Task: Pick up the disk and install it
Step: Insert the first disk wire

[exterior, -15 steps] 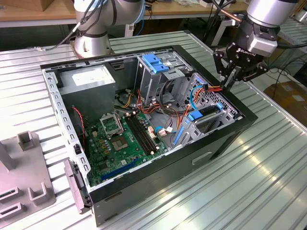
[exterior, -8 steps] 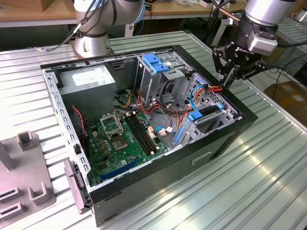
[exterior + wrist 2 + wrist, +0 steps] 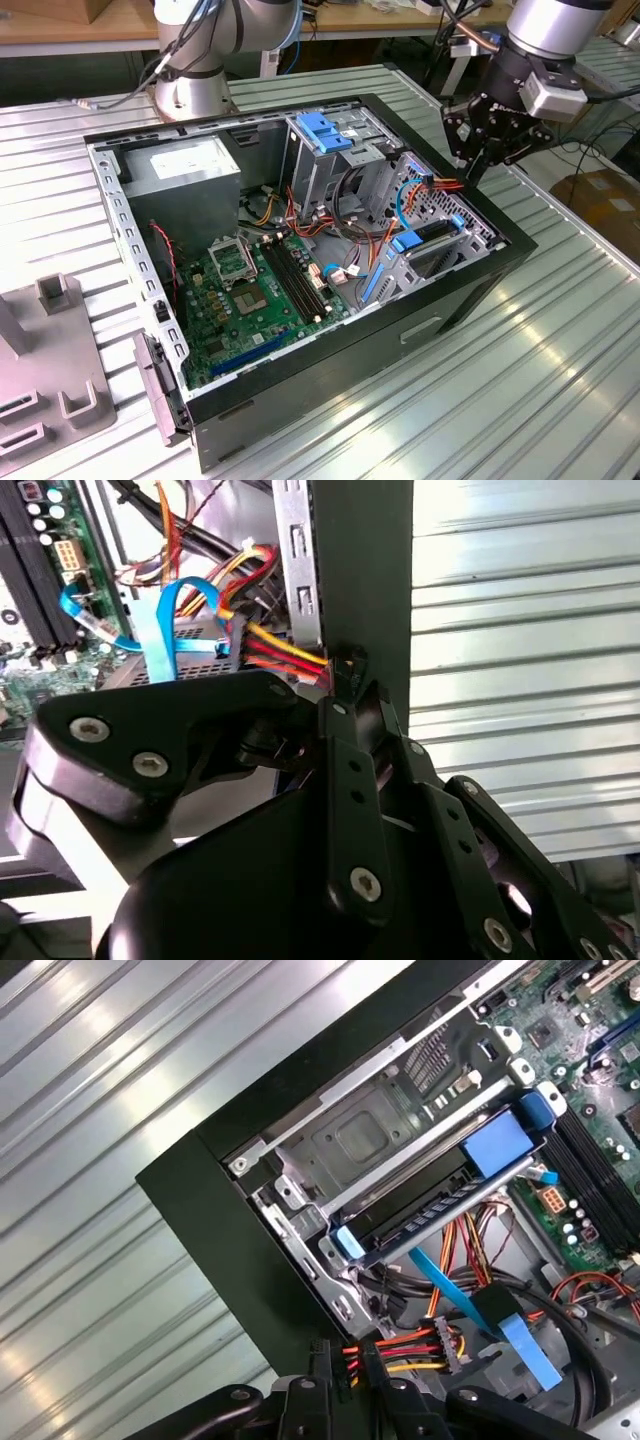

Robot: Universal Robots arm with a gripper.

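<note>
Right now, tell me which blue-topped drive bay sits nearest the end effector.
The low bay with the blue handle, beside the case's front wall under the end effector; the tall blue-topped cage stands farther off.

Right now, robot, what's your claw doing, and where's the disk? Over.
Gripper above the computer case's far corner, a cable's end held in it. Disk sits in its bay, blue frame showing. Coloured wires run from gripper.

A lab: open computer case (image 3: 300, 260) on slatted metal bench (image 3: 520, 380).

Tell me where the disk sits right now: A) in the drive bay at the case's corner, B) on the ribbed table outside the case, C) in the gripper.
A: the disk, with its blue frame, lies in the bay inside the case, apart from the gripper.
</note>
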